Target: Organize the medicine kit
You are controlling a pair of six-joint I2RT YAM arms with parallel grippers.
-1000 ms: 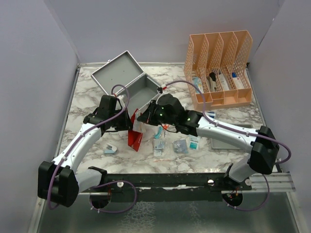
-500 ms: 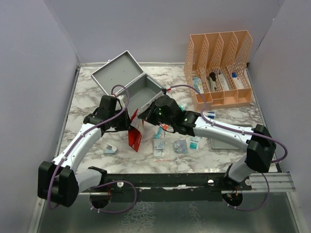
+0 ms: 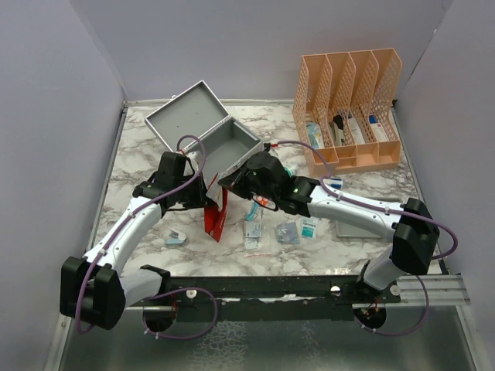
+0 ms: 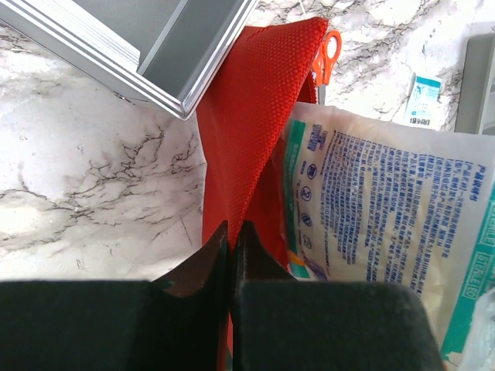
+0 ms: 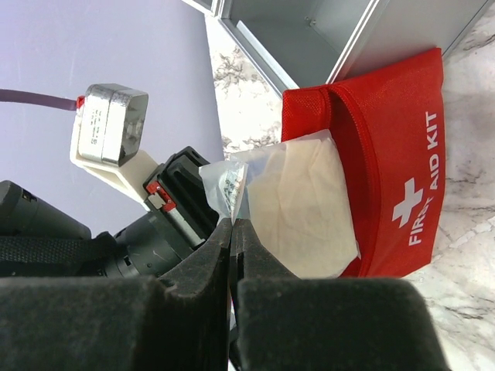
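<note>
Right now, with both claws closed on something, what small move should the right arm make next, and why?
Probably push the white packet a little deeper into the red pouch. The right claw is shut on the packet's edge, and the packet sits only partly inside the pouch's mouth. The left claw pinches the pouch's fabric, so the pouch looks steadied for that push.

Woven cloth pouch [image 4: 247, 116] (coarse); glossy plastic packet [image 5: 298, 201]; matt metal medicine kit [image 3: 230, 144].

Medicine kit [image 3: 229, 144] back left, file organizer [image 3: 348, 77] back right, pouch [image 3: 214, 222] before kit, packets [image 3: 288, 233] right of pouch
</note>
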